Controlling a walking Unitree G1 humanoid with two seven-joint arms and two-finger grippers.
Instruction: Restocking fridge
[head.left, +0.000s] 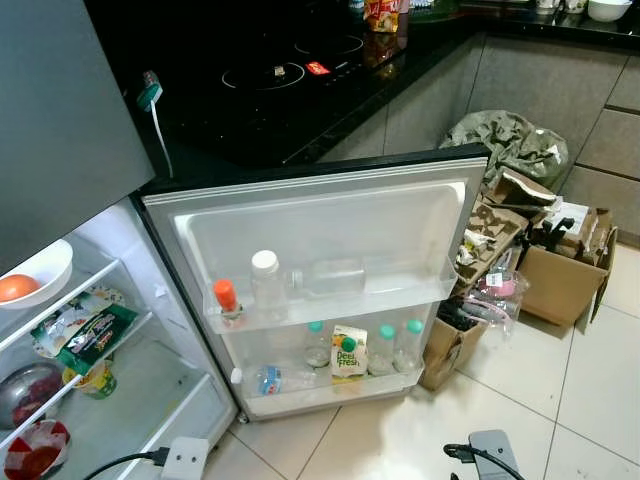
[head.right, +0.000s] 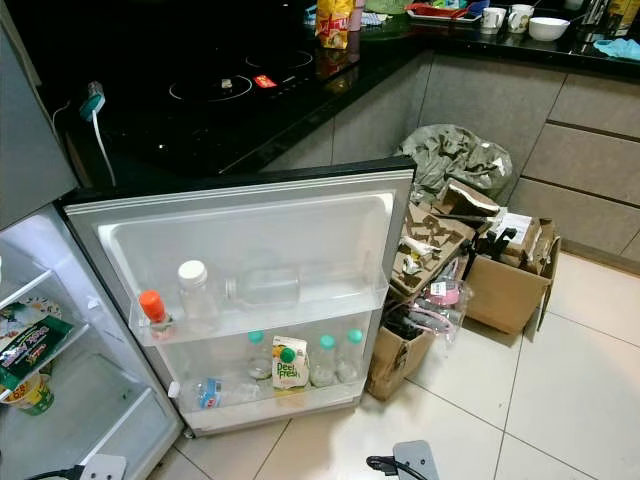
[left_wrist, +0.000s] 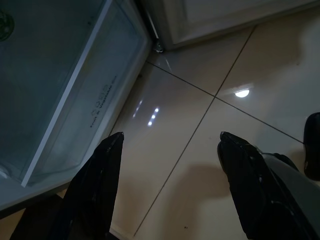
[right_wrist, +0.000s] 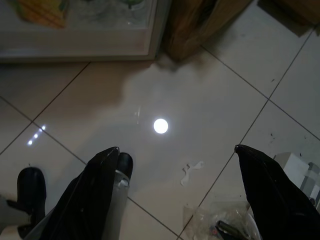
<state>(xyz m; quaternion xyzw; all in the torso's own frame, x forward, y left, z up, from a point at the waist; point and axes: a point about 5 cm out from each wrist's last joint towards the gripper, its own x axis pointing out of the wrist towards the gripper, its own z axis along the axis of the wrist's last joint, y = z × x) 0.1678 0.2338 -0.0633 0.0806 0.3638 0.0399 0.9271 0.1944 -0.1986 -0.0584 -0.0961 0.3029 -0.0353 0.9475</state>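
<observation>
A small fridge (head.left: 110, 300) stands open in a tiled kitchen, its shelves at far left holding a white bowl (head.left: 45, 268) with an orange fruit (head.left: 17, 287), a dark green packet (head.left: 92, 335) and a yellow cup (head.left: 95, 380). The fridge door (head.left: 320, 215) swings wide toward the camera. Its upper rack carries an orange-capped bottle (head.left: 227, 300), a white-capped bottle (head.left: 266, 283) and a clear bottle lying on its side (head.left: 330, 277). The lower rack holds a fallen water bottle (head.left: 272, 379), a Peel Fresh juice carton (head.left: 348, 352) and three green-capped bottles (head.left: 386, 350). Behind the door runs a black countertop (head.left: 260, 110) with an induction hob (head.left: 285, 68). To the right, cardboard boxes (head.left: 555, 275) and a grey-green bag (head.left: 505, 140) crowd the floor beside the cabinets. Both arms hang low over the pale floor tiles (right_wrist: 200, 100): the left gripper (left_wrist: 167, 165) beside the fridge's bottom drawer (left_wrist: 65, 100), fingers spread apart and empty; the right gripper (right_wrist: 175, 175) near the door's foot, fingers likewise wide apart, holding nothing.
</observation>
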